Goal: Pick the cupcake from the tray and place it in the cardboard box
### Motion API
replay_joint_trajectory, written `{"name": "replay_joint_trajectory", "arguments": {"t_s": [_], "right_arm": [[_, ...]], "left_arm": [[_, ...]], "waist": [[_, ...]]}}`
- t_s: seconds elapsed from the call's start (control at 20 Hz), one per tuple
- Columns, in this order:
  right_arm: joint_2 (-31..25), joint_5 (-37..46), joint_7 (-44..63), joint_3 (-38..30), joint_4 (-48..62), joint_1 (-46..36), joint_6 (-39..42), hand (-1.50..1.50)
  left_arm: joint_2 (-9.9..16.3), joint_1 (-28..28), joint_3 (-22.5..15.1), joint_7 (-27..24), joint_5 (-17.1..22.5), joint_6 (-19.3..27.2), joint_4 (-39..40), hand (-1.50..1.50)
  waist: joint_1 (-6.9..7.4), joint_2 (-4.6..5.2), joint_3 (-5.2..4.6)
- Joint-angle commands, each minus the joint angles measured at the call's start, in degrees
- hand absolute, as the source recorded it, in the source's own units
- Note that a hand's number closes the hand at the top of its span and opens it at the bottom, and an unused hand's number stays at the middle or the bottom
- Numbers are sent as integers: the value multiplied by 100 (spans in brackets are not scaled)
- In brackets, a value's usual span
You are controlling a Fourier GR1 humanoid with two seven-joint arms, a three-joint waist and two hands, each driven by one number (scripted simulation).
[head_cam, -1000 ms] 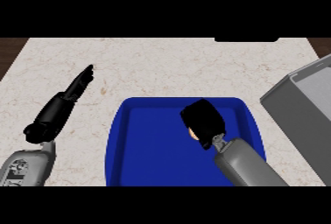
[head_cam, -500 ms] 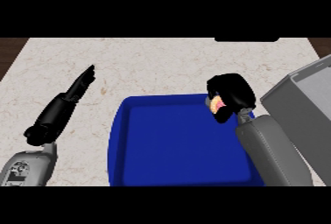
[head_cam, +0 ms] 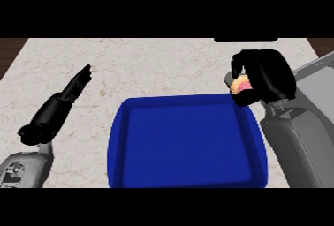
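Note:
My right hand [head_cam: 269, 75] is curled round the cupcake [head_cam: 240, 84], of which only a yellow and pink edge shows under the fingers. It hangs above the counter just past the far right corner of the blue tray [head_cam: 124, 132], next to the grey box [head_cam: 320, 77] at the right edge. Nothing else lies in the tray. My left hand [head_cam: 73, 88] rests at the left over the counter, fingers straight and pointing away.
The marble counter [head_cam: 150, 66] spreads behind and left of the tray. A dark object [head_cam: 244, 39] sits at the far edge, top right. My right forearm [head_cam: 294, 145] is to the right of the tray.
My right hand has lifted the cupcake out of the tray and carried it up and to the right, toward the box. The left hand has not moved.

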Motion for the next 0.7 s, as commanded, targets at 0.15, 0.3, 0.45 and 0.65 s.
{"name": "replay_joint_trajectory", "arguments": {"t_s": [0.15,0.3,0.45,0.65], "right_arm": [[153,-139,1262,-1230,-741,-127,-353,150],[-429,-267,1094,-1977,-382,-269,-457,150],[-716,-489,1145,-2414,-397,-334,-315,150],[-1167,-648,852,-2935,482,-555,-551,150]], "left_arm": [[-17,150,-71,-103,-131,6,-29,0],[15,130,6,112,38,-109,-241,0],[-39,-171,80,321,125,-126,-112,0],[-55,84,-35,27,-117,-112,-100,0]], "waist": [[-9,4,3],[63,25,6],[28,27,5],[91,43,4]]}}
